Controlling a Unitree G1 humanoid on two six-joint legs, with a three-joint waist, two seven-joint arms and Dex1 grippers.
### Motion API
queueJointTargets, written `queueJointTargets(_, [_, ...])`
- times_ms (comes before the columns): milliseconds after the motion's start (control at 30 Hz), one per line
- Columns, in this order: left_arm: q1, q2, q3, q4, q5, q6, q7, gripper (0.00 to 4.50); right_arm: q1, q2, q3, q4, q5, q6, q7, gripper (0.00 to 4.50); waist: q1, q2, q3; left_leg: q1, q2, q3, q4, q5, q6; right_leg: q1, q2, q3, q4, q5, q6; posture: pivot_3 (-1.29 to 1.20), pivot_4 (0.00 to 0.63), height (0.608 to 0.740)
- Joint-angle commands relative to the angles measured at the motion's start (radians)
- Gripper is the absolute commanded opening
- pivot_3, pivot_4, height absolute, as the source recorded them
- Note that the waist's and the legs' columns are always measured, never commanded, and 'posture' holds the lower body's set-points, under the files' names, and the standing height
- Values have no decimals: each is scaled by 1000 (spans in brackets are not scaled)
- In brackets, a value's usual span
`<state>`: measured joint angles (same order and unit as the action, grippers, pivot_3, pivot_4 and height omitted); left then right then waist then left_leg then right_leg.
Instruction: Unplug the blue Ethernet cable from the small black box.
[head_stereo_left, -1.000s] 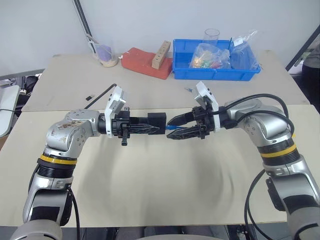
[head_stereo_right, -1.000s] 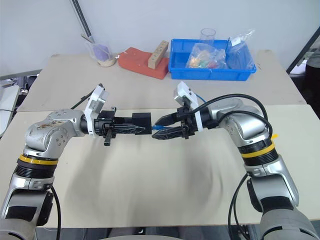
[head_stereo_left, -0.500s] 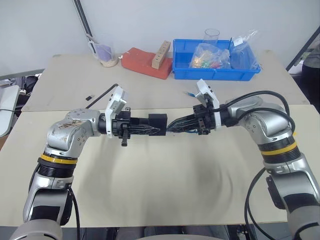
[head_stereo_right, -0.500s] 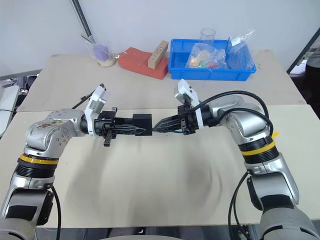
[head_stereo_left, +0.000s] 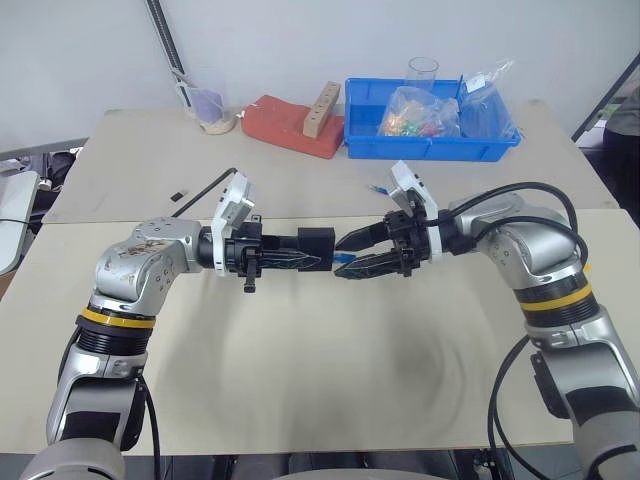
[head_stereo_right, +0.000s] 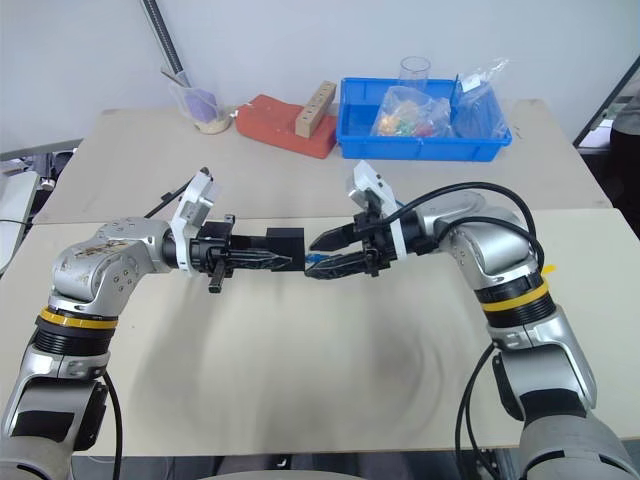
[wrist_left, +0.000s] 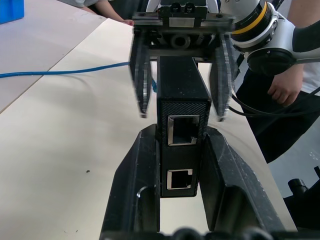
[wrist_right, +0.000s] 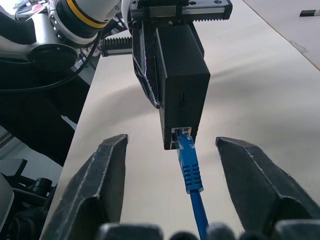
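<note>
**Q:** Black box first. Where is it?

**A:** Matte-black, squarish; the small black box (head_stereo_left: 316, 243) is up off the tabletop (head_stereo_left: 300, 380), clenched between the fingers of my left gripper (head_stereo_left: 318, 260). From the left wrist I see two ports on the face nearest that wrist, both unoccupied.

**Q:** And the cable?

**A:** The blue Ethernet cable (wrist_right: 192, 175) is still plugged in. Its blue plug sits in a port on the box's far face, the one turned toward my right arm. From the box the cord runs straight back between my right gripper's fingers and toward that wrist.

**Q:** State of the right gripper?

**A:** My right gripper (head_stereo_left: 350, 256) is released. Its two fingers stand spread, one on either side of the cord just beside the box, neither one touching cord or box. The tips point at the box's plugged face.

**Q:** Anything else near the box?

**A:** Beyond the box, at the far edge of the tabletop, a blue bin (head_stereo_left: 432, 140) holding plastic bags, and beside it a red block (head_stereo_left: 290, 122) with a wooden piece on top.
</note>
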<state>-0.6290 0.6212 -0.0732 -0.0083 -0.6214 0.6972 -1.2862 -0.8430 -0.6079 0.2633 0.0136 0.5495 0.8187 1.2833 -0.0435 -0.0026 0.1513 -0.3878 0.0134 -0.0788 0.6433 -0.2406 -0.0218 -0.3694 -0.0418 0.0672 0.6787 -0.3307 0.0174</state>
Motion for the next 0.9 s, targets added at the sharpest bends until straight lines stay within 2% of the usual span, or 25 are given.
queueJointTargets(33, [-28,6,14,-34,-9,-11,-4,550,-27,2,-8,-10,-8,-7,9,2956,0,0,0,0,0,0,0,0,0,0,0,0,0,0,0,0,150,740])
queueJointTargets(167, [-28,6,13,-36,-9,-10,-4,550,-29,7,-8,-2,-16,-9,12,2956,0,0,0,0,0,0,0,0,0,0,0,0,0,0,0,0,150,740])
queueJointTargets(300, [-28,6,11,-36,-9,-10,-5,550,-33,14,-10,7,-21,-10,14,1834,0,0,0,0,0,0,0,0,0,0,0,0,0,0,0,0,150,740])
queueJointTargets(467, [-30,4,11,-35,-9,-9,-4,550,-33,15,-7,5,-27,-12,26,79,0,0,0,0,0,0,0,0,0,0,0,0,0,0,0,0,150,740])
queueJointTargets(800, [-33,4,12,-37,-12,-7,-5,550,-30,3,0,5,-56,-44,62,36,0,0,0,0,0,0,0,0,0,0,0,0,0,0,0,0,150,740])
queueJointTargets(900, [-5,37,22,-72,-10,-11,-13,550,12,-94,-22,-14,-70,-58,116,36,3,0,0,0,0,0,0,0,0,0,0,0,0,0,0,0,150,740])
